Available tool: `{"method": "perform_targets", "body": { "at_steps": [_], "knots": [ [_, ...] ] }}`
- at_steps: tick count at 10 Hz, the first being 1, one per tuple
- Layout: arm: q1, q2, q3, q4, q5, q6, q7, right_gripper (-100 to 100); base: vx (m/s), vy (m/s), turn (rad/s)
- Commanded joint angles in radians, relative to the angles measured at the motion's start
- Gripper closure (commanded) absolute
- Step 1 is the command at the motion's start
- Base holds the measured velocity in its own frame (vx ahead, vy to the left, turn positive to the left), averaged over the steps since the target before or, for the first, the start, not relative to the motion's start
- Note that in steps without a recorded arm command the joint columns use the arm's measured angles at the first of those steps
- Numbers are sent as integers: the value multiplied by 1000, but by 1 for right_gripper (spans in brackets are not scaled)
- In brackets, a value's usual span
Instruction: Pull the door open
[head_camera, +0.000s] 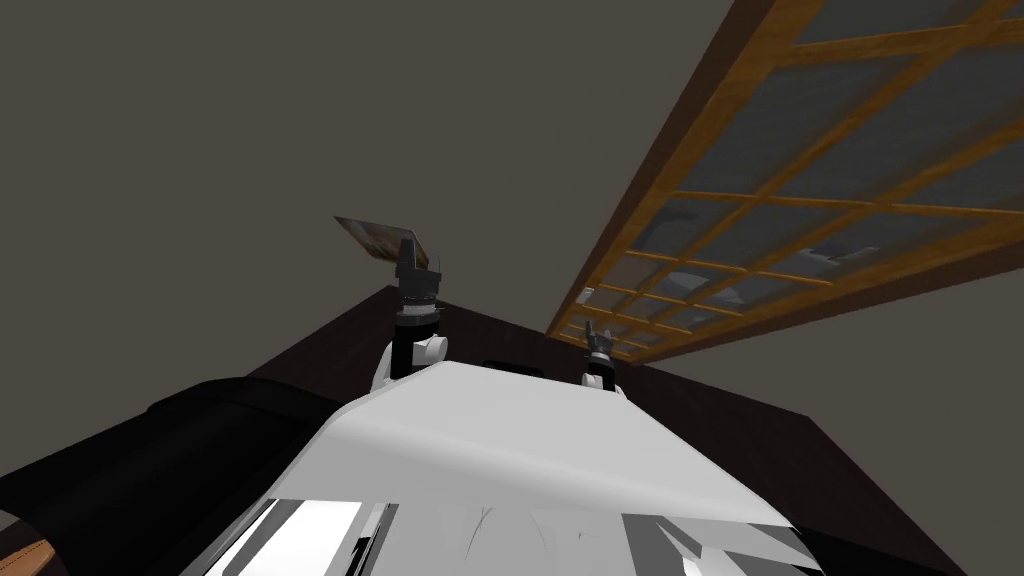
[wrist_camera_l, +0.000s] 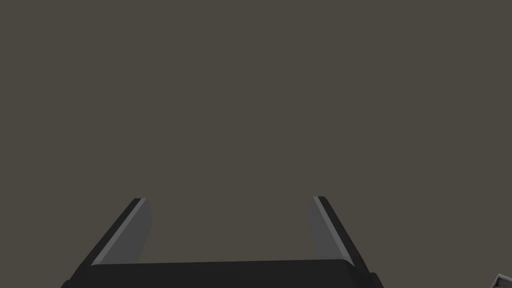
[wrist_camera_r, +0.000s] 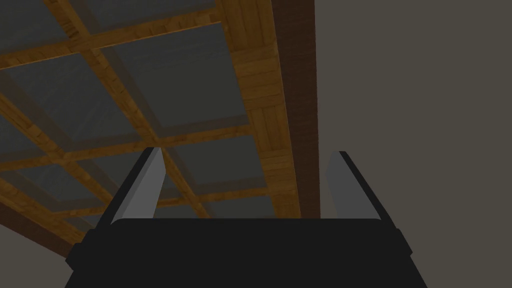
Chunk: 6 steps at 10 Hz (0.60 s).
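Head view: the left gripper (head_camera: 418, 255) is raised before a grey-brown wall. The right gripper (head_camera: 598, 338) sits lower, near the far corner of the door (head_camera: 770, 200), a wooden lattice with grey panes off to the right.

Left wrist view: the fingers stand wide apart, holding nothing.

Right wrist view: this gripper (wrist_camera_r: 248, 151) is spread too and empty, facing the door's wooden side edge.

The door (head_camera: 800, 200) runs from upper right toward the centre. The right gripper (head_camera: 598, 337) sits at its lower end; the left gripper (head_camera: 418, 258) stands further left, before a picture (head_camera: 370, 235).
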Motion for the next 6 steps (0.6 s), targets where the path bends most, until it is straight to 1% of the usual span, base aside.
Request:
{"method": "perform_targets", "body": {
  "at_steps": [1,3,6],
  "knots": [
    [-9,0,-4,34,-3,-9,38,-100,83,-58,112],
    [-23,-4,-8,78,-7,-22,76,-100,75,-56,109],
    [-42,-10,-14,140,-13,-39,128,-100,63,-47,83]
  ]
}}
